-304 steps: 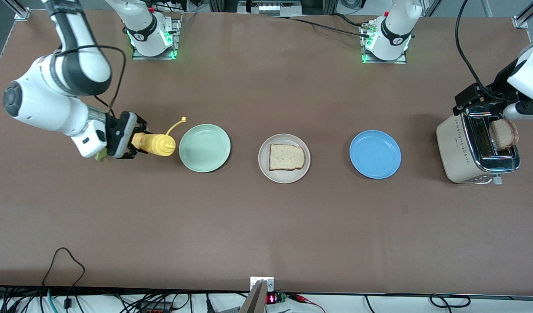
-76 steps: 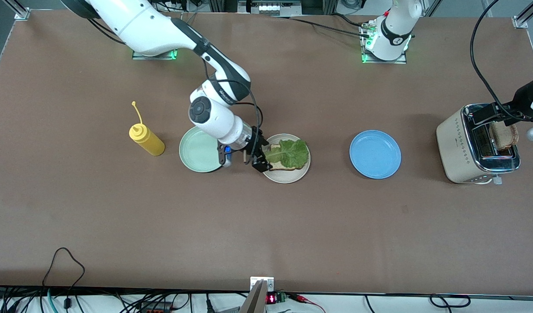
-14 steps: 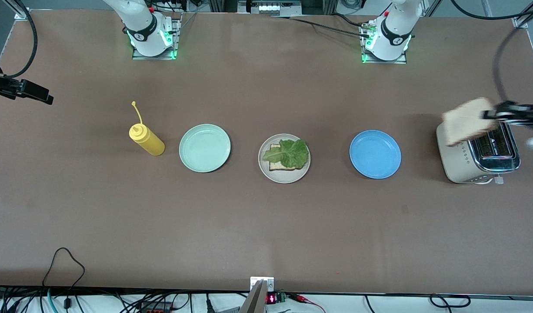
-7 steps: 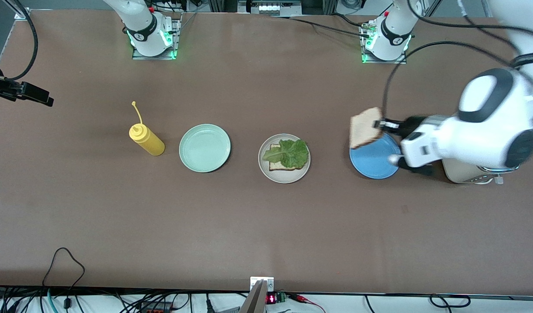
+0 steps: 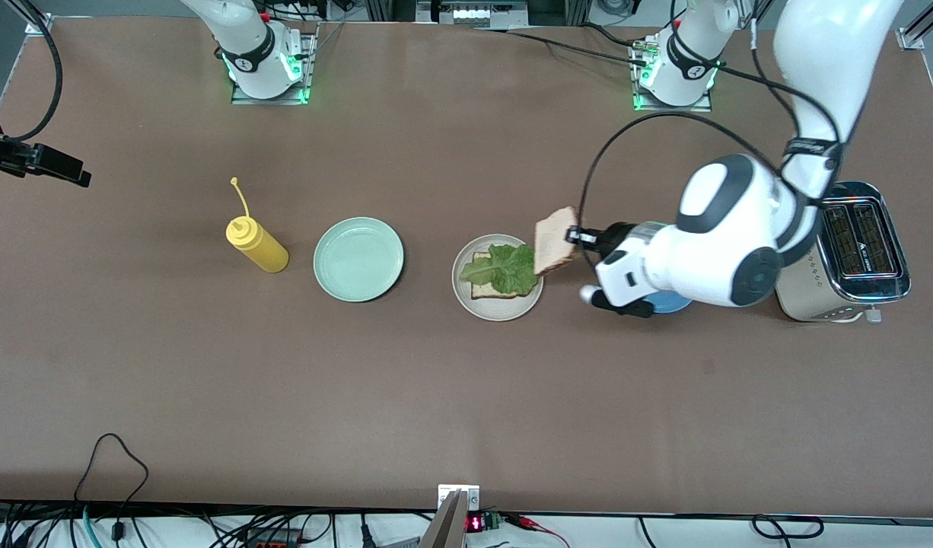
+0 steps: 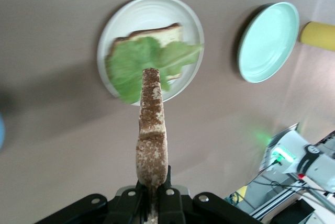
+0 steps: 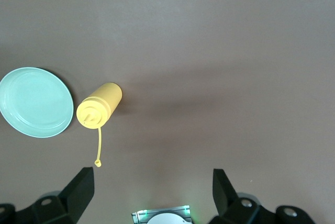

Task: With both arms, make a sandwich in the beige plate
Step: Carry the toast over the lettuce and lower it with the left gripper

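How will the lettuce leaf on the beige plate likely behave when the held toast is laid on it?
The lettuce leaf looks thin and ruffled, so probably floppy and light; it should flatten under the toast held edge-on in the left hand. It overhangs the bottom slice toward the beige plate rim, so a sideways nudge might slide it.

The left arm's wrist covered most of the blue plate in the front view, leaving only a sliver of its rim. The lettuce leaf hid most of the lower bread slice on the beige plate. In the left wrist view the held toast showed edge-on only, and the picture's edge cut off the left gripper. The right gripper sat at the front view's edge, its arm out of frame. In the right wrist view, only its finger tips showed.
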`<action>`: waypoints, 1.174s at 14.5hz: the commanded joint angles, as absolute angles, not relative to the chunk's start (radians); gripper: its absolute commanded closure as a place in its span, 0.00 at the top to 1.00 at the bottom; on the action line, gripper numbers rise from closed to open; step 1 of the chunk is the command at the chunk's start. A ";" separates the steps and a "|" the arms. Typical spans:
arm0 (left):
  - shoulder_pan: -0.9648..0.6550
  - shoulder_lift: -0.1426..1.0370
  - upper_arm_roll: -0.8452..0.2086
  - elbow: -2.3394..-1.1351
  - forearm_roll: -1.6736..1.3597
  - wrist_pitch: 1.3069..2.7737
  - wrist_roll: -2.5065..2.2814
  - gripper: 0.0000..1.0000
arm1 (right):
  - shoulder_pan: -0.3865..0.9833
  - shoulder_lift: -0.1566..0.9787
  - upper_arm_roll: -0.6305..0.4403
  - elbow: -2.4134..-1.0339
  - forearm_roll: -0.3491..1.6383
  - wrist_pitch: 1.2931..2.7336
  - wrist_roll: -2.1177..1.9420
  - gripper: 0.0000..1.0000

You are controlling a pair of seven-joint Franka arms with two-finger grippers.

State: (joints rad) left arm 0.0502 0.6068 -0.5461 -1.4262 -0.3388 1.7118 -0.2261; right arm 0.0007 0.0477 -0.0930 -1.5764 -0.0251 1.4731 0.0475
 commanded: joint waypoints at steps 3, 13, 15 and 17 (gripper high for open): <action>-0.031 0.604 -0.509 -1.558 -0.540 2.011 -0.189 0.00 | -0.002 0.054 -0.095 -1.562 -0.011 1.476 0.060 1.00; -0.005 0.661 -0.495 -1.736 -0.856 2.180 0.210 0.00 | 0.003 0.055 -0.095 -1.562 -0.009 1.488 0.060 1.00; -0.005 0.684 -0.494 -1.736 -0.856 2.181 0.257 0.00 | 0.006 0.055 -0.095 -1.562 -0.011 1.489 0.060 1.00; 0.005 0.701 -0.485 -1.738 -0.854 2.178 0.281 0.01 | 0.008 0.055 -0.095 -1.562 -0.011 1.489 0.060 1.00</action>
State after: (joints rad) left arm -0.0082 0.6868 -0.4881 -1.7322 -0.8266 2.1716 0.2254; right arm 0.0028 0.0483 -0.0932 -1.5765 -0.0246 1.4884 0.0475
